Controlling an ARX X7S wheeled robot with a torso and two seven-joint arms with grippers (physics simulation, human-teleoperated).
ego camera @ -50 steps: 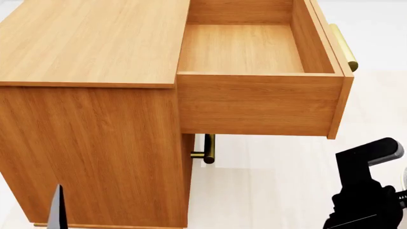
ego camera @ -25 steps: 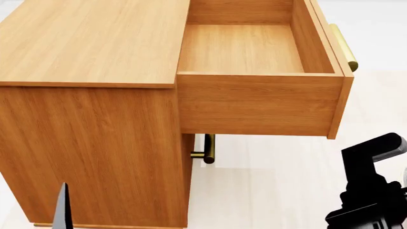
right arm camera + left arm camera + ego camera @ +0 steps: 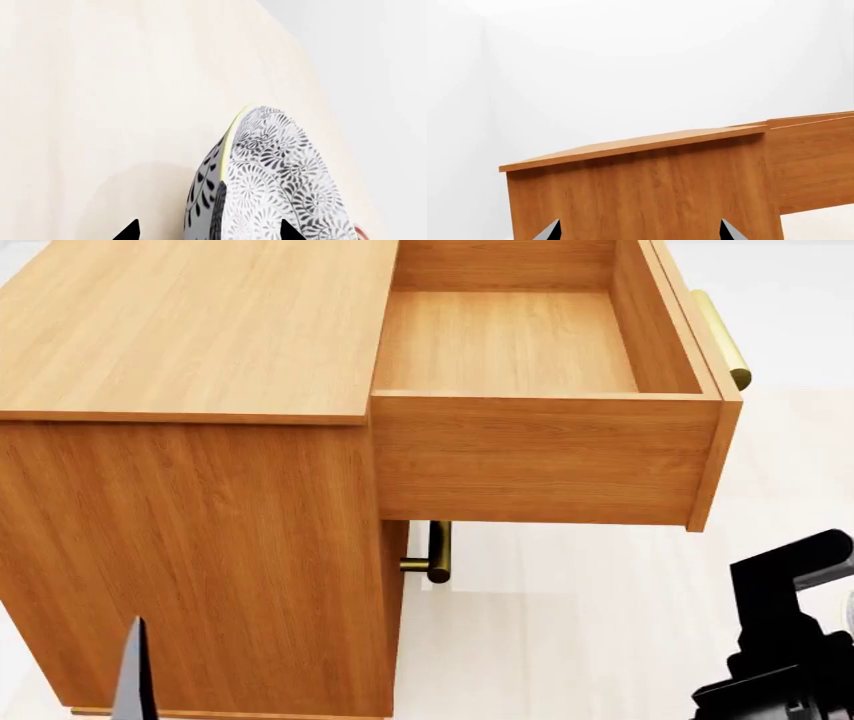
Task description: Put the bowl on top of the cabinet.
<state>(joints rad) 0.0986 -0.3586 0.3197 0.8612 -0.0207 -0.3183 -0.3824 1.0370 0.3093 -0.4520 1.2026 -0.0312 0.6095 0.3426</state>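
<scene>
The bowl (image 3: 280, 180), white with a dense grey-black floral pattern and a pale rim, fills the near part of the right wrist view above a pale floor. My right gripper (image 3: 208, 235) is open. Its dark fingertips (image 3: 131, 231) stand wide apart on either side of the bowl's rim, and the one on the outer side is clear of the wall. The cabinet (image 3: 200, 330) is honey-brown with a flat bare top. My left gripper (image 3: 640, 235) is open and empty, facing the cabinet's side panel (image 3: 647, 195). The head view does not show the bowl clearly.
The cabinet's top drawer (image 3: 514, 340) is pulled out and hangs over the floor, with a brass bar handle (image 3: 722, 340) on its front. A lower brass handle (image 3: 438, 552) sticks out beneath it. A reddish sliver (image 3: 363, 233) shows beyond the bowl. The right arm (image 3: 787, 640) is low on the right.
In the head view the right arm has slid right and downward. The left fingertip at the bottom edge has shifted slightly right. The cabinet and drawer have not moved.
</scene>
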